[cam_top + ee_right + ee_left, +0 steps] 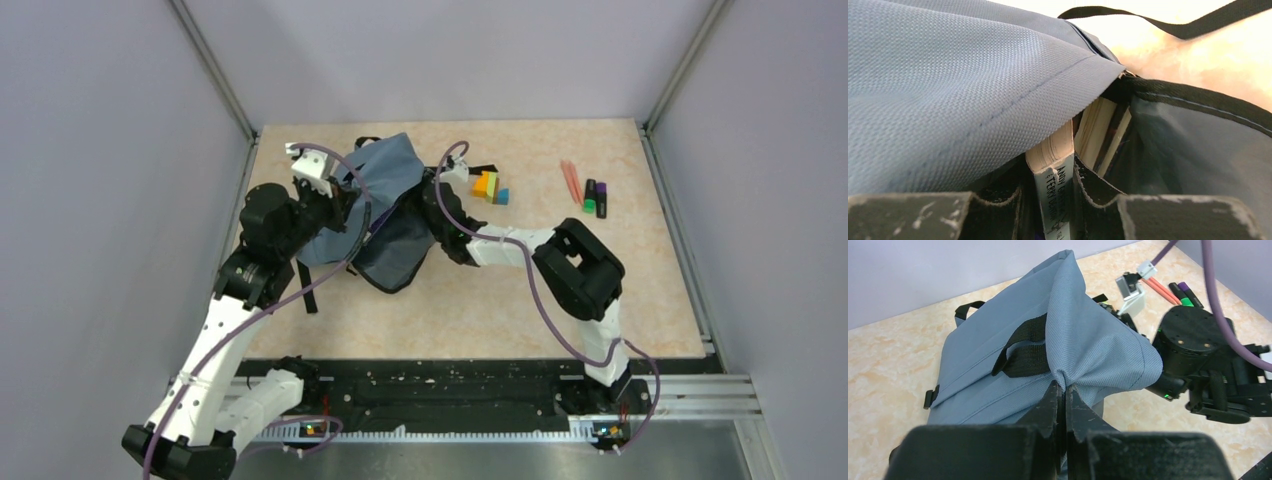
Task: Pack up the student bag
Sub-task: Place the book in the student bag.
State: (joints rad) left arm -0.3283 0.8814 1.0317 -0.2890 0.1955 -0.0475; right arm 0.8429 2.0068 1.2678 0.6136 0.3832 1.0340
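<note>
- Left claw (1064,388), clamped on a pinch of the student bag (1088,340), lifts it open just ahead.
- Right claw (1052,184) grips my paperback (1050,150), its end inside the opening beside another book (1098,127).
- If that pinch slips, I expect the fabric falls and jams the paperback.

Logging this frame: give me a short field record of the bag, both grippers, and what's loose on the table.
bag: student bag on table, mouth open
left gripper: shut on bag fabric, flap held up
right gripper: shut on book, at bag mouth
inside: more books visible
loose on table: coloured blocks, highlighters, orange pens
</note>
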